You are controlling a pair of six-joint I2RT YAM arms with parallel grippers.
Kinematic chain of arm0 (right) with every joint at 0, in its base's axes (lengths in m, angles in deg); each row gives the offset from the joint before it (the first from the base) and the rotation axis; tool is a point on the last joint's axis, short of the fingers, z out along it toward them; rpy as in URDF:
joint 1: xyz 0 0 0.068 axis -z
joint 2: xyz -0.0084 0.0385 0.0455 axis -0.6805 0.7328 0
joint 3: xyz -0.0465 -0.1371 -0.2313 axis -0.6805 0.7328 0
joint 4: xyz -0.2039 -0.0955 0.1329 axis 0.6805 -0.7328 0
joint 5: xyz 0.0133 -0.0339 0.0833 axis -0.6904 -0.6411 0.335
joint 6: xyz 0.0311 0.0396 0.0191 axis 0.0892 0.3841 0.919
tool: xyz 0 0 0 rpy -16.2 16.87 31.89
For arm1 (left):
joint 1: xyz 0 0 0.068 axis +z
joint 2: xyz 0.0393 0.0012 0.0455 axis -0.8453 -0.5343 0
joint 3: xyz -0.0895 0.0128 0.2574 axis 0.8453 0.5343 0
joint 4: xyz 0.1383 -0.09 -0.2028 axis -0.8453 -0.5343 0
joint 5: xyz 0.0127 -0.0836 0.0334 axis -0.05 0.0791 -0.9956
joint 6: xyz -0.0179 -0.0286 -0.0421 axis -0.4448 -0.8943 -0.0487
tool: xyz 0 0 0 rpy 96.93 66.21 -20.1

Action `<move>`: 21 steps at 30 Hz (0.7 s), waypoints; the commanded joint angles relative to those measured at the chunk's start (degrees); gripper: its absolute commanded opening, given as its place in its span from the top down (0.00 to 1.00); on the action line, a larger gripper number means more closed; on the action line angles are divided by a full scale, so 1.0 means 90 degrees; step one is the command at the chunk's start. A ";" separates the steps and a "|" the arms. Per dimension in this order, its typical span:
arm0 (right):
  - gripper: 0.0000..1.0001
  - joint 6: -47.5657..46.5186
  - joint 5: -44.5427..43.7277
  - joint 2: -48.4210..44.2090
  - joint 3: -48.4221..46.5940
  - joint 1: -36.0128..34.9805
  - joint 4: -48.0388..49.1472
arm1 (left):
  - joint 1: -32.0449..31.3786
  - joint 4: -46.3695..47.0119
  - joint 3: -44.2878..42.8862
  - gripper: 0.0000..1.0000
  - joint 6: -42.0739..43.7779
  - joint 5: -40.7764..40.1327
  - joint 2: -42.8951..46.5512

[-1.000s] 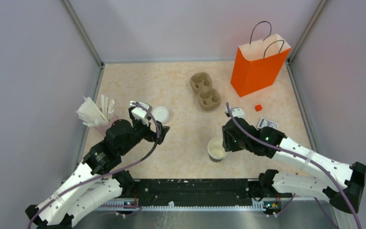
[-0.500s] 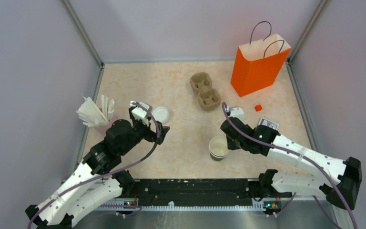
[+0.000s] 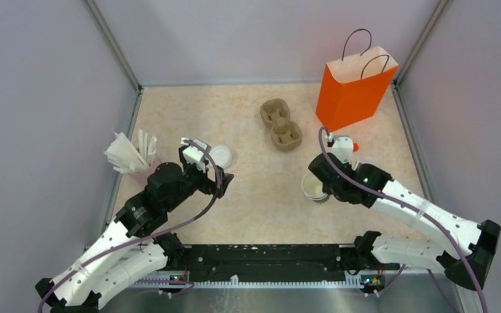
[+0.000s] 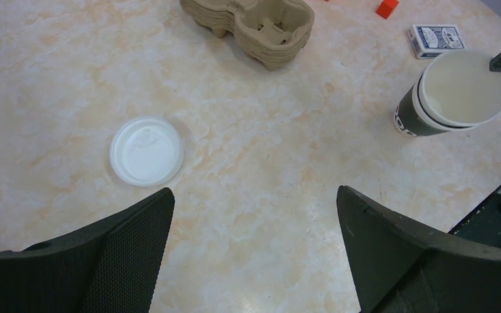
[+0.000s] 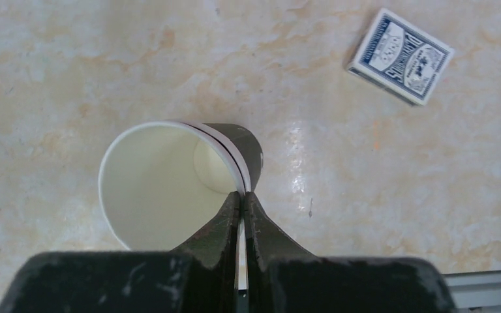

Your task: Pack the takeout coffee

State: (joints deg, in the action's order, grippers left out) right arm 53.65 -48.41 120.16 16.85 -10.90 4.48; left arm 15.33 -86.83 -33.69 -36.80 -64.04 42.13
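Okay, your right gripper pinches the cup at its rim. One finger is inside and one outside, pressed nearly together with only the paper wall between them. The cup is uncapped, pale inside, with a dark band low on the outside. It is right of centre above the table, in front of the bag and nearer to you than the tray. In both wrist views the cup looks tilted. You cannot tell whether its base touches the table.

Your left gripper hangs over the left part of the table, fingers spread wide, gripping nothing. The lid lies flat on the table just ahead of the left finger, well apart from the cup. In the top view the lid shows just past the left gripper's tip, with the straws further left by the wall.

The tray lies on the table toward the back, between the lid and the bag, touching neither. The bag stands upright in the far right corner, handles up. A deck of cards lies flat near the cup, not touching it; in the top view the right arm hides it. A red cube sits beyond the deck, near the foot of the bag.
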 commanded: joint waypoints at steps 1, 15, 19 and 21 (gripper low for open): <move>1.00 0.0295 -0.0529 -0.0437 -0.0167 0.0563 -0.0224 | -0.0009 0.0104 0.0055 0.01 0.0025 0.0037 -0.0044; 1.00 0.0963 0.0565 -0.1977 0.1134 0.1151 0.0957 | -0.0009 0.0167 0.0058 0.01 -0.0091 0.0298 -0.0225; 1.00 0.1119 0.0180 -0.2110 0.1034 0.1152 0.0735 | -0.0012 0.0131 0.0041 0.01 -0.0065 0.0301 -0.0311; 1.00 0.1116 -0.0072 -0.2189 0.0864 0.1151 0.0568 | -0.0009 0.0131 0.0048 0.01 -0.0053 0.0307 -0.0301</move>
State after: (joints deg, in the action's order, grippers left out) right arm 61.71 -45.90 102.31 27.14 -0.85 8.87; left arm 15.33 -86.81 -33.56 -37.11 -62.27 39.68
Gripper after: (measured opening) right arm 0.008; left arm 0.987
